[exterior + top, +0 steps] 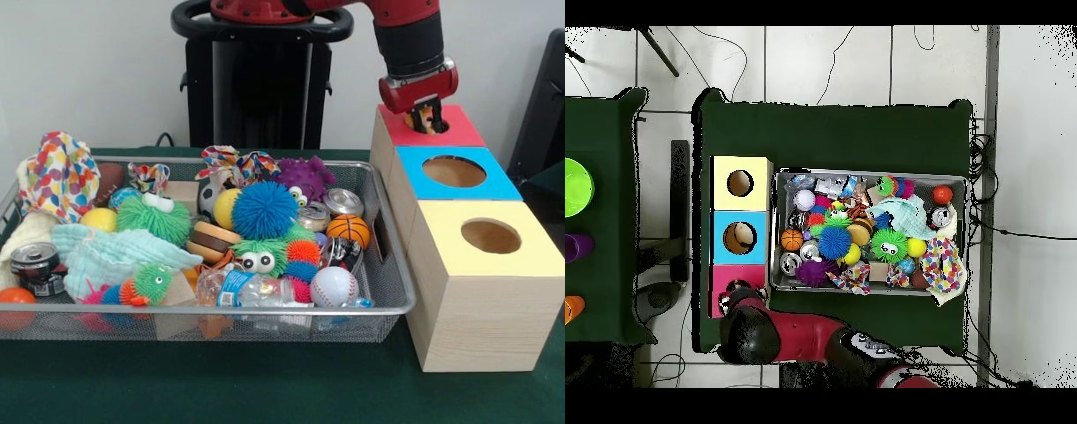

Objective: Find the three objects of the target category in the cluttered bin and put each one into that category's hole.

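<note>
My gripper (427, 119) hangs over the red-topped box (459, 132), its tips at the rim of the round hole (440, 126), which it mostly hides. It is shut on a small orange-tan toy (425, 116) that shows between the black fingers. The silver wire-mesh bin (388, 231) stands to the left of the boxes, full of clutter. I can pick out googly-eyed animal toys in it. In the overhead view the arm (755, 335) covers most of the red box (721, 300), beside the bin (774, 262).
A blue-topped box (455, 172) and a yellow-topped box (490, 237) stand in front of the red one, each with an open hole. The bin holds fuzzy spiky balls (263, 209), a purple knobbly monster (305, 177), a basketball (348, 230), a baseball (333, 285), cans, a bottle and cloths.
</note>
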